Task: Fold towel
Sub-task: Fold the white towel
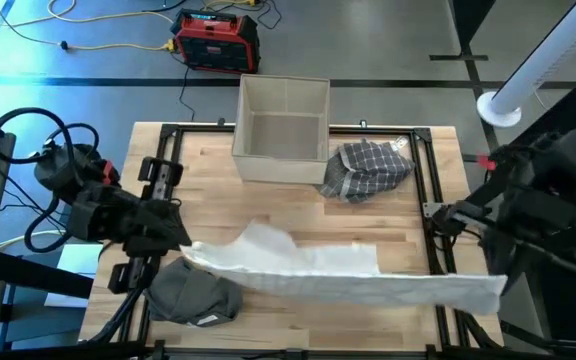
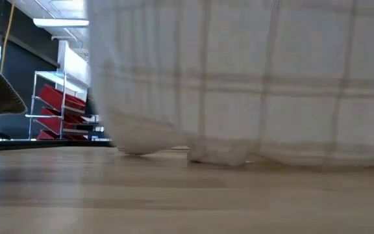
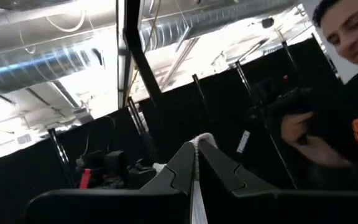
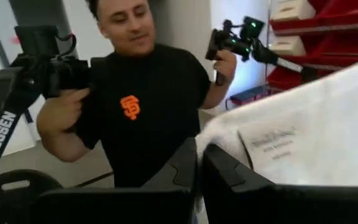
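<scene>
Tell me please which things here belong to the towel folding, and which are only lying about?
In the job:
- white towel, stretched between the two arms
- left gripper, shut on one end
- right gripper, shut on the other end

Lying about:
- checked cloth
- grey cloth
- open box

Grey floor fills the high view's top, with a red box and yellow cable upper left. Red shelves stand left in the low view.
</scene>
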`<state>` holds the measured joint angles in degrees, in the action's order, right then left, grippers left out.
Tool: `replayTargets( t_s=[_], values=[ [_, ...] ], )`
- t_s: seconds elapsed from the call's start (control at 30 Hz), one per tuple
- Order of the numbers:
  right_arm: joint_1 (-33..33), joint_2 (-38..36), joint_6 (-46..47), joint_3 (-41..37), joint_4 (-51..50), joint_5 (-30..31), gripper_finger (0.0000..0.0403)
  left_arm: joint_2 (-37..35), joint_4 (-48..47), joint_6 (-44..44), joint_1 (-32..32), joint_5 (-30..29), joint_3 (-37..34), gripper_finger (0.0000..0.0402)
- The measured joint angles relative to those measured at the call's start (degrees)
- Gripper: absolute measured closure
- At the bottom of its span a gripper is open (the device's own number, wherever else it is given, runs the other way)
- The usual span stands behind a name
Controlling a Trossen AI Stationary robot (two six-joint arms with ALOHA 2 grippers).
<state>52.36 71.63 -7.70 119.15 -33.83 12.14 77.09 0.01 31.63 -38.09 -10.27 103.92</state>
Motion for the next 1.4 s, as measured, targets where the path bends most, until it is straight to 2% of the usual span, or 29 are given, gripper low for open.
replayTargets(
  t_s=[0.07, 0.13, 0.27, 0.33, 0.43, 0.5, 0.53, 0.6, 0.67, 0.77, 0.87, 0.97, 1.07, 1.23, 1.4],
  values=[
    [1.81, -1.62, -0.24, 0.08, 0.88, 15.11, 0.0403, 0.75, 3.69, 0.02, 0.0, 1.1, 0.0, 0.0399],
    [2.69, -2.79, 1.57, 0.15, -2.6, 30.04, 0.0403, 1.5, 5.96, 1.26, -0.02, 1.85, 0.57, 0.0399],
    [2.64, -4.03, 20.9, 0.1, -23.46, 44.0, 0.0403, 3.2, 6.87, 4.78, 0.28, -0.33, 3.81, 0.0399],
    [2.61, -4.65, 30.62, 0.08, -33.94, 50.92, 0.0403, 3.79, 6.96, 7.21, 0.31, -5.64, 5.2, 0.0399],
    [2.56, -5.58, 45.2, 0.05, -49.66, 61.29, 0.0403, 3.91, 6.34, 12.39, 0.32, -17.95, 5.42, 0.0399],
    [2.14, -5.25, 55.23, -0.37, -56.55, 61.84, 0.0403, 3.91, 2.33, 13.25, 1.26, -24.69, 5.42, 0.0399],
    [1.69, -5.47, 54.98, -1.74, -54.9, 61.82, 0.0403, 3.91, -0.38, 12.84, 1.96, -27.28, 5.42, 0.0399],
    [1.01, -6.19, 48.18, -4.21, -50.26, 60.71, 0.0403, 3.92, -5.81, 12.03, 3.37, -32.45, 5.41, 0.0399],
    [0.69, -6.23, 45.41, -5.51, -50.14, 60.05, 0.0403, 3.92, -11.24, 11.22, 4.77, -37.62, 5.41, 0.0399],
    [-0.14, -6.13, 46.39, -7.12, -51.29, 59.87, 0.0403, 3.93, -19.41, 9.77, 6.91, -45.11, 5.4, 0.0399],
    [-0.64, -6.23, 49.39, -8.37, -53.57, 58.07, 0.0403, 3.74, -27.44, 4.71, 10.35, -47.28, 5.4, 0.0399],
    [-0.64, -6.12, 52.89, -9.64, -56.2, 54.67, 0.0403, 3.67, -34.01, 1.24, 14.45, -46.61, 5.42, 0.0399],
    [-0.64, -6.45, 52.5, -12.17, -56.15, 53.24, 0.0403, 3.69, -38.13, -0.24, 18.66, -43.47, 5.4, 0.0399],
    [-0.64, -6.96, 55.17, -15.33, -56.1, 47.34, 0.0403, 3.69, -39.68, -1.54, 25.33, -32.15, 5.4, 0.0399],
    [-0.64, -7.29, 58.74, -17.91, -56.1, 39.79, 0.0403, 3.69, -39.85, -2.1, 31.64, -23.82, 5.32, 0.0399]
  ],
)
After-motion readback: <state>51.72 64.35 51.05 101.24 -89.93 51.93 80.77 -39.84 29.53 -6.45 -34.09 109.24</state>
